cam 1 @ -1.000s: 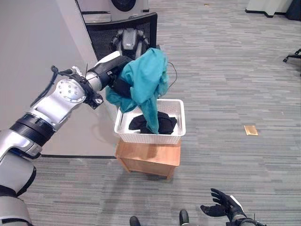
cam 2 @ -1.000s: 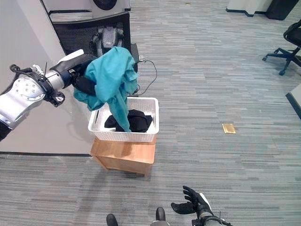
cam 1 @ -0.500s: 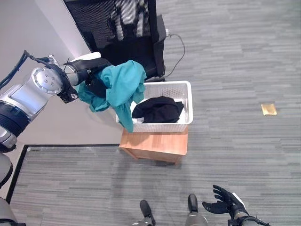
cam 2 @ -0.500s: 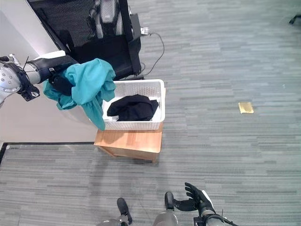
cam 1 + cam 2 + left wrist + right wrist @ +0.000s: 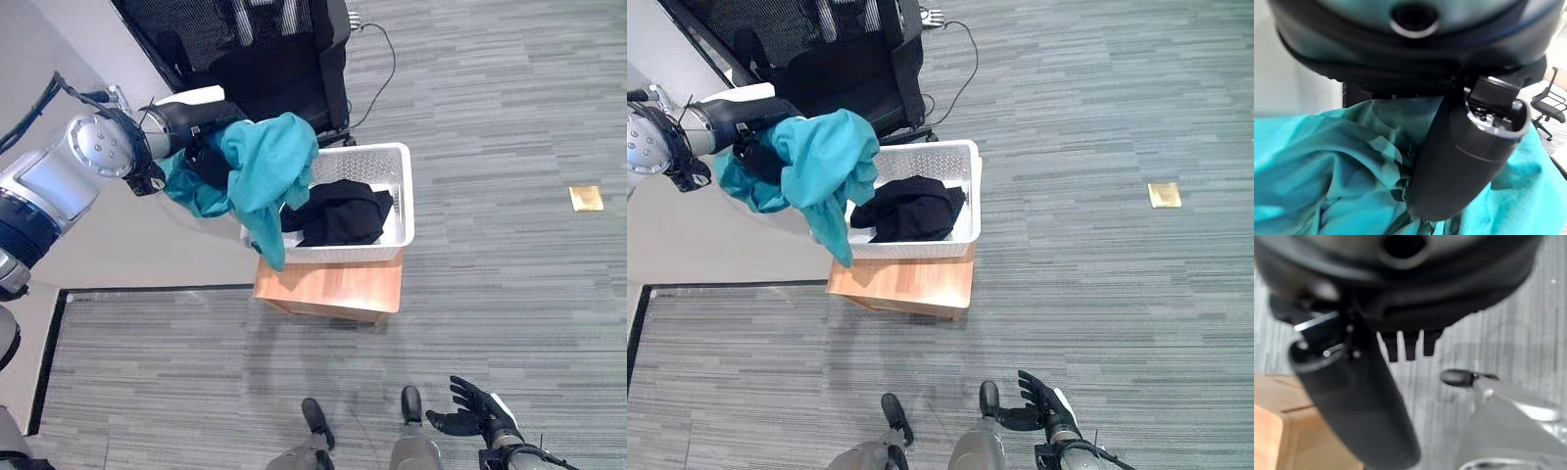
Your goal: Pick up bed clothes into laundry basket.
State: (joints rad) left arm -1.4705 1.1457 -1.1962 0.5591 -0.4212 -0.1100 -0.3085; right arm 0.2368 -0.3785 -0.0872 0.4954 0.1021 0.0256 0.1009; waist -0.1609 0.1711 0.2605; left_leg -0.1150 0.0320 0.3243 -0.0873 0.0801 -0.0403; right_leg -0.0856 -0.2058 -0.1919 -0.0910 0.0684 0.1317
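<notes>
The left hand (image 5: pixel 208 162), upper left of the left eye view, is buried in a teal cloth (image 5: pixel 263 166), its thumb (image 5: pixel 1459 161) pressed into the folds and the fabric bunched around it in the left wrist view. The cloth hangs from the hand in a heap at the left end of a white basket (image 5: pixel 404 201), and one long tail drapes down outside the basket's near left corner, its tip level with the top of the wooden stand (image 5: pixel 333 289) underneath. The basket sits on that stand in the upper middle of the frame and holds a black garment (image 5: pixel 343 211), which lies in its middle. Behind the basket, at the top of the frame, stands a black mesh chair (image 5: pixel 265 49), with a cable (image 5: pixel 387 59) trailing across the grey carpet (image 5: pixel 509 127) to its right. A small tan square (image 5: pixel 586 198) lies on the carpet at the right edge. The right hand (image 5: pixel 475 411) hangs low at the bottom right, fingers spread loosely and holding nothing.
</notes>
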